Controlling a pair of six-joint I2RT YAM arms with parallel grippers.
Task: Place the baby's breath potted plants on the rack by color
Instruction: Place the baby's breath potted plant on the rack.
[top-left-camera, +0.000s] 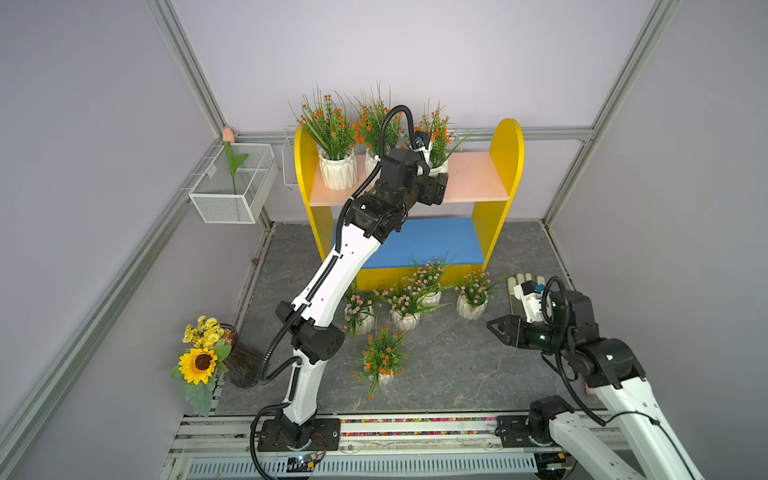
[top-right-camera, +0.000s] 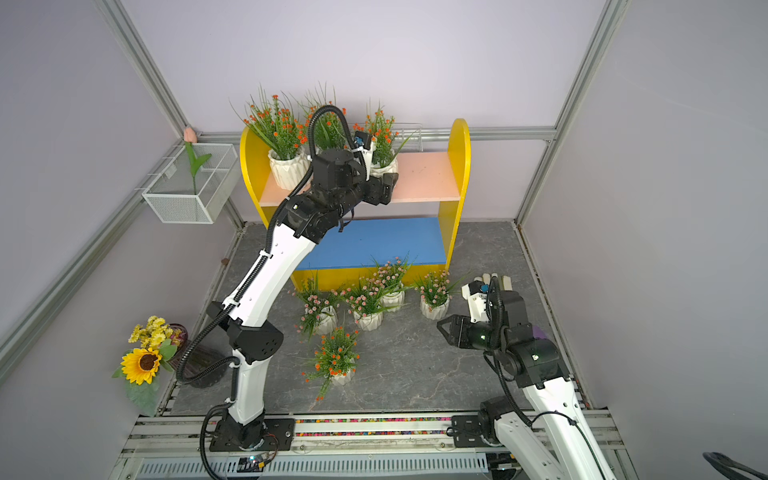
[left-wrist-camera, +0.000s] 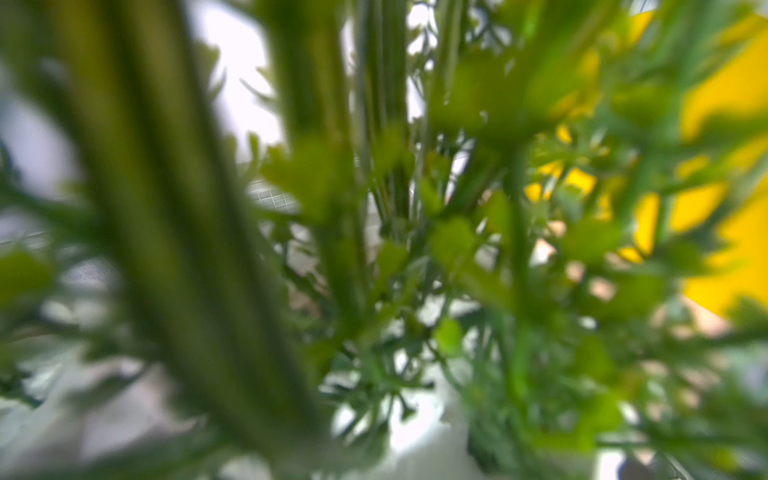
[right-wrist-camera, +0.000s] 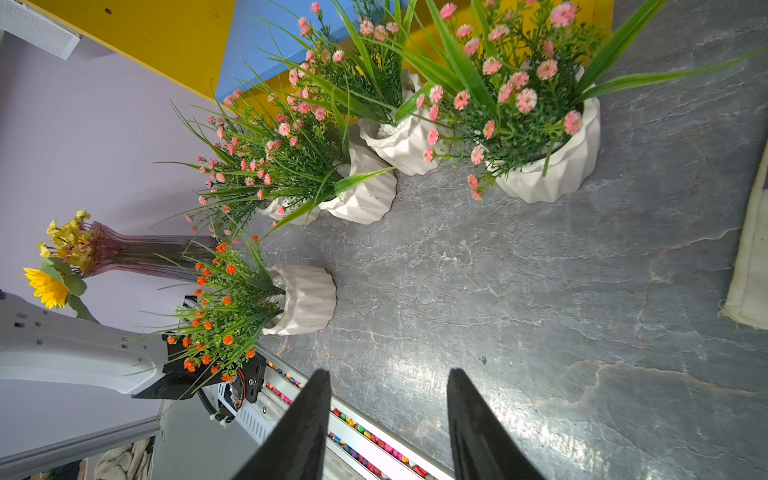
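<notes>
Lilac walls, aluminium framing, grey marbled bench (top-left-camera: 457, 374). The rack (top-left-camera: 505, 166) stands at the back against the wall.

Done so far, in both top views:
- Three orange-flowered baby's breath potted plants stand in a row on the salmon upper board (top-left-camera: 473, 174): first orange pot (top-left-camera: 336, 168) by the side panel, second orange pot (top-left-camera: 371, 162) mostly behind the arm, third orange pot (top-left-camera: 439, 167) about mid-board.
- The left tool (top-left-camera: 435, 183) is up at the third orange pot. Its jaws are hidden behind the wrist, and the left wrist view shows only blurred green stems, so I cannot tell whether it clamps that pot or stands free of it.

Left to do:
- The fourth orange pot (top-left-camera: 382, 365) is on the bench, alone, well forward of the rack.
- Four pink-flowered pots (top-left-camera: 405, 318) cluster on the bench just in front of the rack's base, foliage tangled together, the outermost (top-left-camera: 471, 306) nearest the right arm.
- The blue lower board (top-left-camera: 428, 241) carries nothing; likely the pink row's place.

The right tool (right-wrist-camera: 388, 374) hovers low over bare bench, jaws partly apart with nothing between them, pointed toward the pink cluster.

Judgement: under halfway. Orange row one short, pink row not yet begun.
</notes>
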